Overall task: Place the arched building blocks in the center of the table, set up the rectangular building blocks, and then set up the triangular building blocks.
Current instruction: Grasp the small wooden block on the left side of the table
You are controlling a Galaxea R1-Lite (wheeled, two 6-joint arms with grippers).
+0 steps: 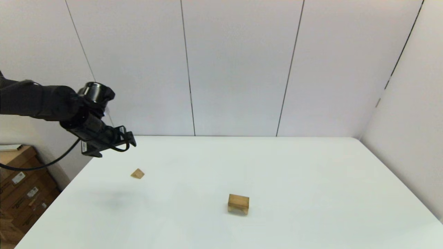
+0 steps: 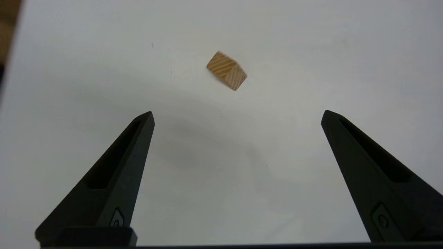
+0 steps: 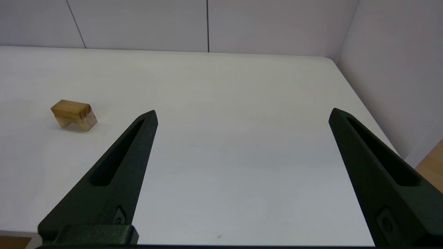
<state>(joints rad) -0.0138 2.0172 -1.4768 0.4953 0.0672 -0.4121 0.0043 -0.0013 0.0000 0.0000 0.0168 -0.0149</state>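
Striped-grain wooden wedge [image 2: 226, 70] (ridged, small).

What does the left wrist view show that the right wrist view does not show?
Only the left wrist view shows the triangular block, lying alone beyond the open left gripper. Only the right wrist view shows the stack of rectangular block on arched block, the wall panels and the open right gripper. Both show the white table, and neither gripper holds anything.

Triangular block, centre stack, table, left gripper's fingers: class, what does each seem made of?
Triangular block: bare light wood, striped grain showing.
Centre stack: similar wood, golden-brown top.
Table: smooth white surface, perhaps laminate; it cannot be told.
Left gripper fingers: matte black, probably plastic.
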